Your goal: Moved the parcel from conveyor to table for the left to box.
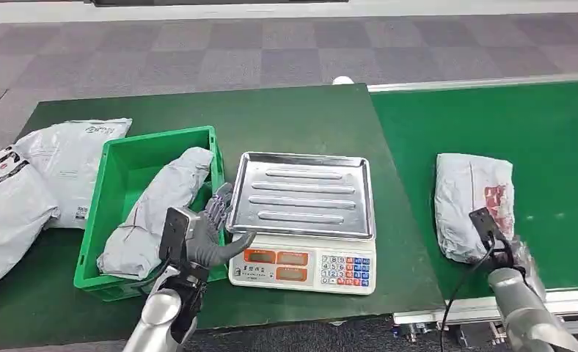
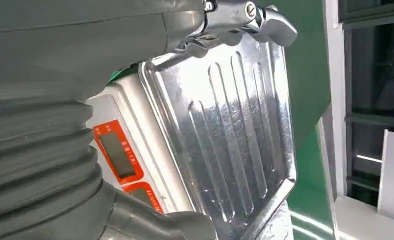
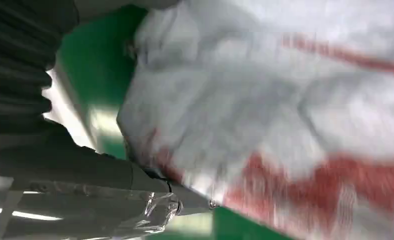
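Note:
A grey-white parcel with red print (image 1: 468, 202) lies flat on the bright green conveyor (image 1: 491, 125). My right hand (image 1: 510, 253) is at the parcel's near corner. In the blurred right wrist view the parcel (image 3: 285, 100) lies close against my right hand (image 3: 85, 190), which grips its edge. My left hand (image 1: 211, 233) hovers between the green box (image 1: 125, 158) and the scale (image 1: 301, 268), fingers apart and holding nothing. A grey parcel (image 1: 161, 205) lies inside the box. The left wrist view looks past my left hand (image 2: 85, 60) onto the scale's steel tray (image 2: 235, 135).
The scale's steel tray (image 1: 304, 194) is bare. Two pale mail bags (image 1: 70, 161) (image 1: 7, 213) lie on the dark green table left of the box. The conveyor's metal rail (image 1: 484, 304) runs along its near edge. Grey carpet lies beyond the table.

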Action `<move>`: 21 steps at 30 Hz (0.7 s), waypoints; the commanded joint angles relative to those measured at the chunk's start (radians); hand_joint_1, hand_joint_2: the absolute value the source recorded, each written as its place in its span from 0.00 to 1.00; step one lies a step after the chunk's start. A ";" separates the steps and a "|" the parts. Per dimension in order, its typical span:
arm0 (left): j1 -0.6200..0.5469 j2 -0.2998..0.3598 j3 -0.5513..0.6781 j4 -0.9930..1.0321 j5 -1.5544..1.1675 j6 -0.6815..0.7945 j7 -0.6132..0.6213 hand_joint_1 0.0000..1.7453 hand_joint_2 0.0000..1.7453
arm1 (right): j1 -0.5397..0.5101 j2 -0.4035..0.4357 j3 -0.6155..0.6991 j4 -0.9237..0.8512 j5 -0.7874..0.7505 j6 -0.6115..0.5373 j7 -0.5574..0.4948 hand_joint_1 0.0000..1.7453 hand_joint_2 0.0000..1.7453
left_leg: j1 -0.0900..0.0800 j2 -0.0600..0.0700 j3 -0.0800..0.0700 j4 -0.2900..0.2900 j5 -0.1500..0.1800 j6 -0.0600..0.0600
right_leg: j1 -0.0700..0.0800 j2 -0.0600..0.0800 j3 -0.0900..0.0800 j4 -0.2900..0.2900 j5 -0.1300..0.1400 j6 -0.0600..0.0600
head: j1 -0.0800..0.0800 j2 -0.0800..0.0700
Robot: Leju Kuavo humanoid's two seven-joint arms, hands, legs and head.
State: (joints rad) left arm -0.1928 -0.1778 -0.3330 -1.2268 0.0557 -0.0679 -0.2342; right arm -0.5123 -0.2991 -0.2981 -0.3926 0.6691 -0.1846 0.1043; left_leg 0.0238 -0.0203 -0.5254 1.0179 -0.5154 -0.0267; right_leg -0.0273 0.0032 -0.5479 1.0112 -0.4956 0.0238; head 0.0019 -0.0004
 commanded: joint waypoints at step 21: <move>0.016 0.092 -0.055 -0.016 0.025 0.026 -0.008 0.00 1.00 | -0.020 0.161 -0.156 0.027 -0.295 0.250 -0.202 1.00 1.00 | 0.008 0.028 0.003 -0.003 -0.001 -0.002 | 0.009 0.024 0.004 -0.004 0.010 -0.007 | 0.000 0.000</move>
State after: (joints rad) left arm -0.1708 -0.1324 -0.3567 -1.2554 0.0801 -0.0481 -0.2461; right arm -0.5219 -0.2087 -0.4696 -0.3876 0.4044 0.0687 -0.0893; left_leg 0.0330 0.0060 -0.5166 1.0177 -0.5207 -0.0312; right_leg -0.0179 0.0277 -0.5382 1.0097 -0.4898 0.0185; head 0.0019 0.0000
